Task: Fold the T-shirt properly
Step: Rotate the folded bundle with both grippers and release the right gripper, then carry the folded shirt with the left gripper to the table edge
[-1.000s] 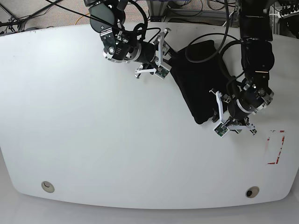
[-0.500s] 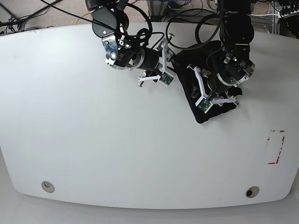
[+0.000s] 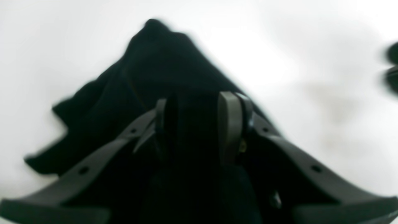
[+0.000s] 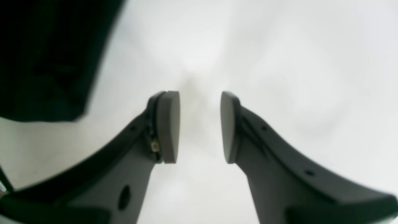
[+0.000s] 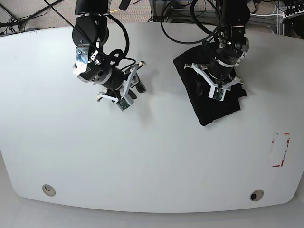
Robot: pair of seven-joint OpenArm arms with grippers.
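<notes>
The black T-shirt (image 5: 209, 111) lies as a folded bundle on the white table (image 5: 156, 156), at the back right in the base view. My left gripper (image 5: 217, 84) hangs over its middle. In the left wrist view the left gripper (image 3: 196, 124) stands open, its fingers (image 3: 229, 124) apart well above the dark T-shirt (image 3: 155, 56), with no fold pinched. My right gripper (image 5: 124, 92) is well to the left of the shirt over bare table. In its own view the right gripper (image 4: 200, 124) is open with nothing between the pads (image 4: 169, 124).
A red-outlined rectangle (image 5: 280, 149) marks the table near its right edge. Two round holes (image 5: 47, 190) (image 5: 256, 195) sit near the front edge. Cables lie behind the back edge. A blurred black shape (image 4: 46, 56) fills the right wrist view's top left corner.
The left arm swung from beside the shirt's near right corner over the shirt. The right arm pulled away from the shirt's left edge out over bare table. Both jaws kept their opening.
</notes>
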